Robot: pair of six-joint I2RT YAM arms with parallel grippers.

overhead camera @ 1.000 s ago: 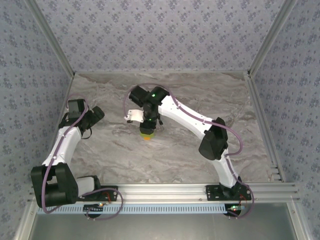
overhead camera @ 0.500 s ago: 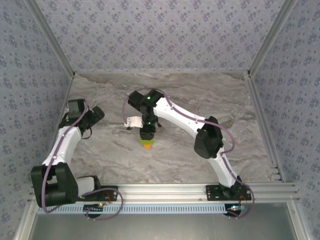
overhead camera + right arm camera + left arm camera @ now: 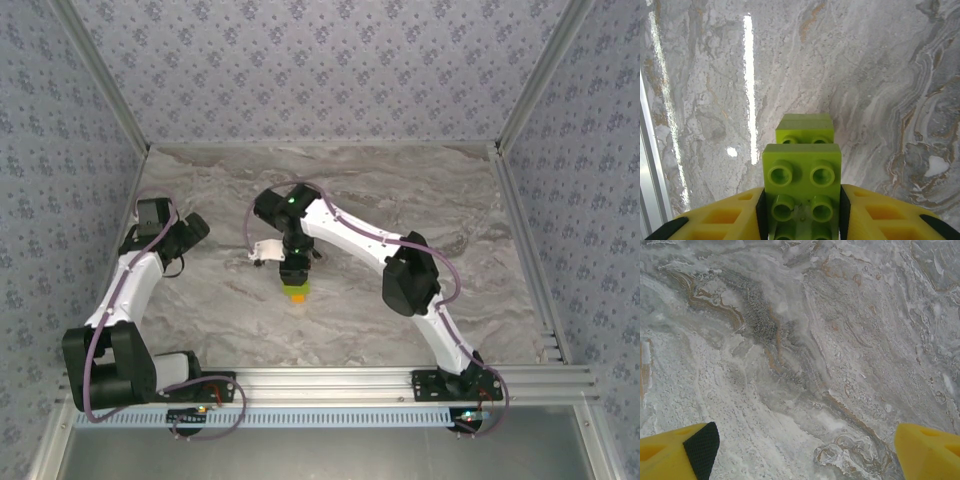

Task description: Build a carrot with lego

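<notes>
While right gripper [image 3: 801, 205] clamps carrot [image 3: 802, 167], long axis pointing straight ahead, left gripper [image 3: 802, 452] stands wide open, well apart

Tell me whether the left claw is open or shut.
Open: on the left claw, the yellow fingers sit far apart, bare table between them.

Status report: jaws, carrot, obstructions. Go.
Left gripper: jaws wide, holding nothing. Right gripper: jaws closed on the carrot, green studs facing camera. No obstruction seen on the table.
</notes>
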